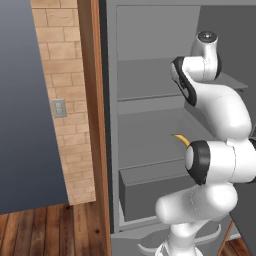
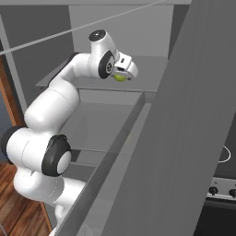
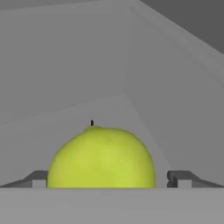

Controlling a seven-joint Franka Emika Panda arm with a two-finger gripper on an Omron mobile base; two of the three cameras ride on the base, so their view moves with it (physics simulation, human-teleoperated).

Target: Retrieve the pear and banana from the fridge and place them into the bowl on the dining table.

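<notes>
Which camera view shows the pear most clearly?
The hand view: the pear looms large between the open gripper's fingertips. The right base view shows a small green patch under the hand.

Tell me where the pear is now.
The pear sits on an upper fridge shelf, between the open claw's fingertips in the hand view.

In the left base view the arm's white links cover most of the banana (image 1: 181, 139), leaving just one curved yellow end with a dark tip above the fridge (image 1: 150, 130) shelf. In the right base view the hand hides most of the pear (image 2: 120, 77); a small green patch shows beneath it. In the hand view the pear's lower part is cut off at the bottom, so its contact with the shelf cannot be told.
</notes>
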